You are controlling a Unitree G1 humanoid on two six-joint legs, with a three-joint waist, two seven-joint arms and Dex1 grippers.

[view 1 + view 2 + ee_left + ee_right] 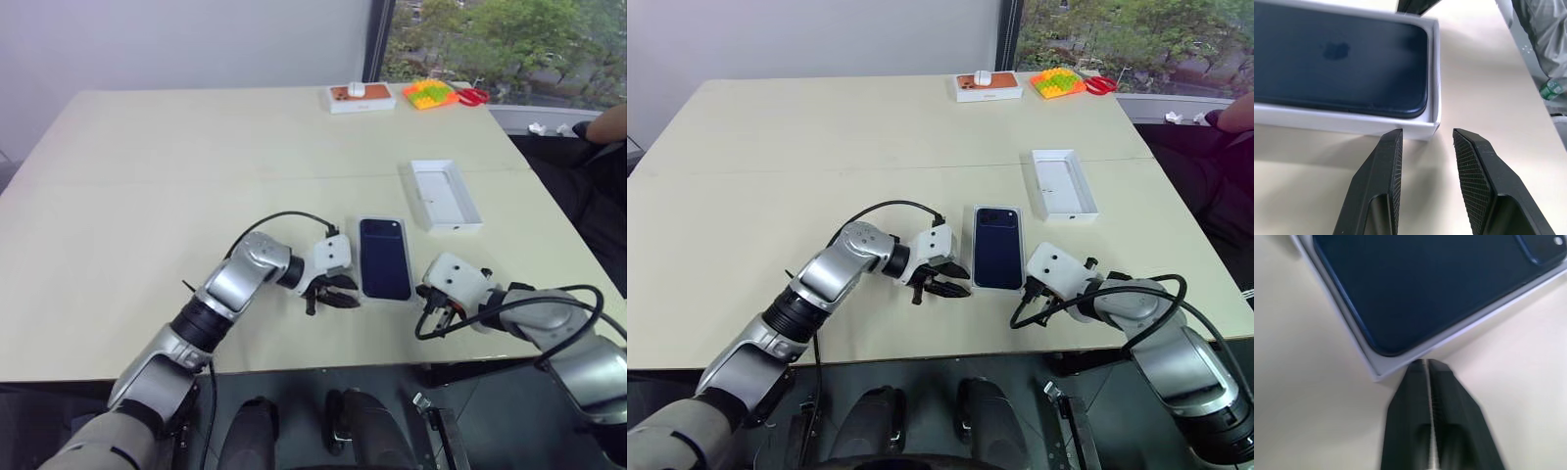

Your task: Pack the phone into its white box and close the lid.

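Note:
The dark blue phone [384, 257] lies flat inside the white box [1342, 122] in the middle of the table's near half. My left gripper [338, 294] stands open beside the box's left wall near its front corner, the fingers [1393, 161] just short of the cardboard and holding nothing. My right gripper [1426, 364] is shut and empty, its tip right at the box's near right corner. The lid [446, 194] lies further back and to the right, with its plain white inside facing up.
At the table's far edge stand a white box with an orange top [361, 96], a bright orange and green toy [429, 93] and red scissors [474, 96]. A person's arm [607, 122] shows at the far right. The table's front edge runs just in front of both grippers.

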